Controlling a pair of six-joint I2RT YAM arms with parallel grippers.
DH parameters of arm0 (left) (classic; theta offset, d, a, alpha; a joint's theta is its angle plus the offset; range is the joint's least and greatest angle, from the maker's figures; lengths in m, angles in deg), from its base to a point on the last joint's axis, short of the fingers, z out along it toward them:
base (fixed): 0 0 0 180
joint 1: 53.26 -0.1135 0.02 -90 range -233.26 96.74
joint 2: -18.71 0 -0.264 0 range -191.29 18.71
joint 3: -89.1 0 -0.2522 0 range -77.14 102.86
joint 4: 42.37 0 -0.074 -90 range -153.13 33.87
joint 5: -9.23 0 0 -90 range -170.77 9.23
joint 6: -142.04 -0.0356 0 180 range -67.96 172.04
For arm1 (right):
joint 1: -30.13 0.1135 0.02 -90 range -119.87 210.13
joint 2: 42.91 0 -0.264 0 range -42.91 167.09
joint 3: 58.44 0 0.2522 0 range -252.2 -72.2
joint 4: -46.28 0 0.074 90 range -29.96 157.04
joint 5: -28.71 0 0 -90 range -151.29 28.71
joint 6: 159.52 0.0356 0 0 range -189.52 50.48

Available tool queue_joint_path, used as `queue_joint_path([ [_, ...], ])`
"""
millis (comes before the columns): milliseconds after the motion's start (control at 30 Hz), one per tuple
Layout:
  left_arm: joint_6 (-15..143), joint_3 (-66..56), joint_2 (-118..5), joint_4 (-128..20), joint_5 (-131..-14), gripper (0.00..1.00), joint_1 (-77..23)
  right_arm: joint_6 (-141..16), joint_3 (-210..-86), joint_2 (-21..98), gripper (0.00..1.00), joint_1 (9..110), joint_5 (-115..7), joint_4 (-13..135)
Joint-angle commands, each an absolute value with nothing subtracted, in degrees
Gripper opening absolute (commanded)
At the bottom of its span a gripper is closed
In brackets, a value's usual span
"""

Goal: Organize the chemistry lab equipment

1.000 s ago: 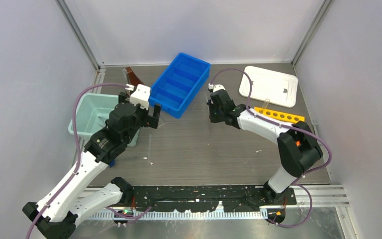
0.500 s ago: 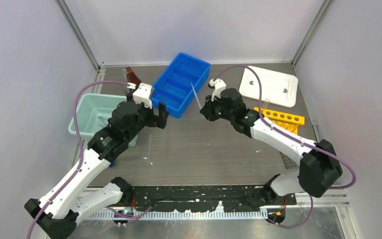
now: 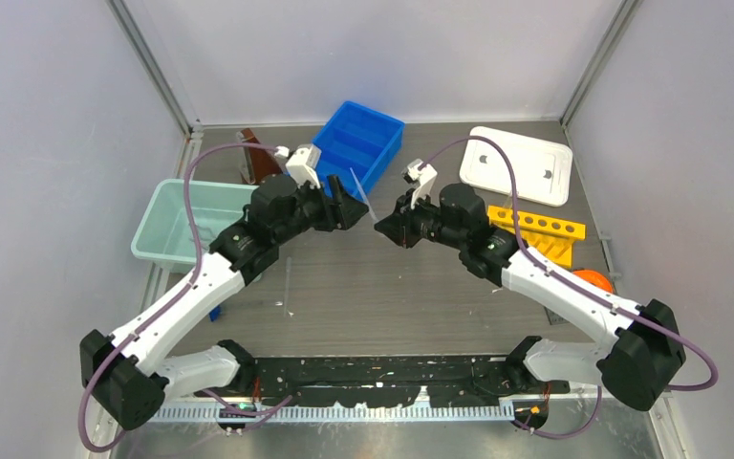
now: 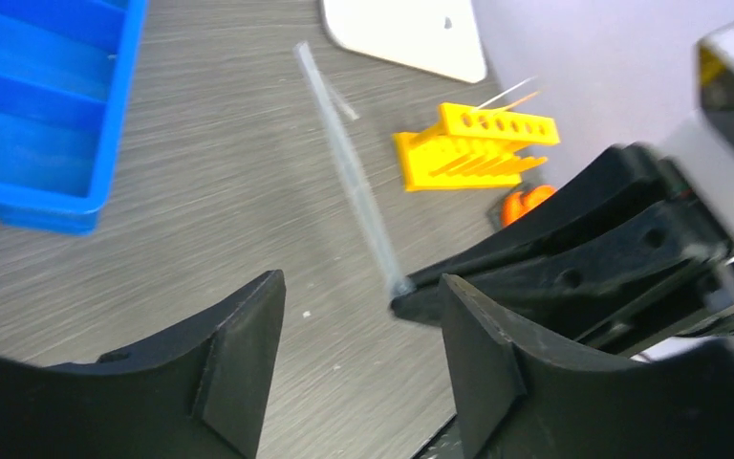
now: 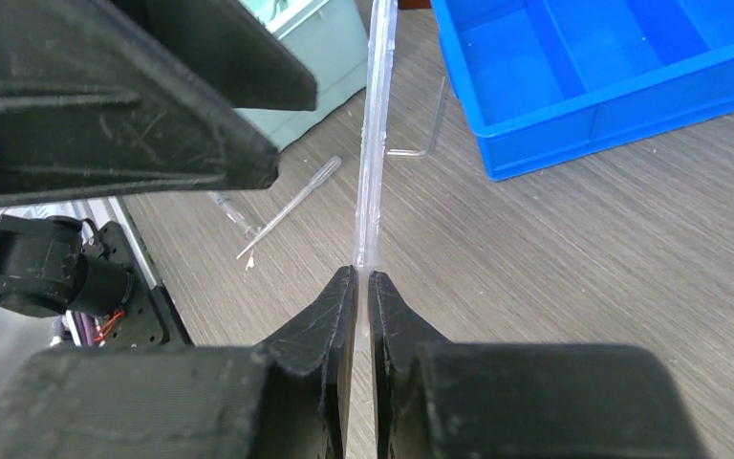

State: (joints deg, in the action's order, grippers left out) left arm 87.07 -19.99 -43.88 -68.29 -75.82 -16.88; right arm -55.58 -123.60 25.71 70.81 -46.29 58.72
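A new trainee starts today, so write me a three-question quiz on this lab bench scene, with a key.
1. Multiple choice: what do the jaws of the right arm pinch? A) a thin clear tube B) the yellow rack C) the white lid
2. True or false: the jaws of the left arm are shut on the tube.
3. Short answer: what colour is the compartment tray beyond both arms?
Key: 1 A. 2 False; they stand open. 3 Blue.
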Motion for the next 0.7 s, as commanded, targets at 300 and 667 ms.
queue_joint_path([
  [300,101.0,-21.4,-52.7,-50.7,-71.3,0.10,-16.7,-53.7,-118.6,20.2,0.17,71.9,-45.9,54.7],
  [667,97.6,-17.6,-58.6,-54.1,-79.3,0.00,-18.4,-51.0,-112.1,16.9,0.71,71.9,-53.1,53.8],
])
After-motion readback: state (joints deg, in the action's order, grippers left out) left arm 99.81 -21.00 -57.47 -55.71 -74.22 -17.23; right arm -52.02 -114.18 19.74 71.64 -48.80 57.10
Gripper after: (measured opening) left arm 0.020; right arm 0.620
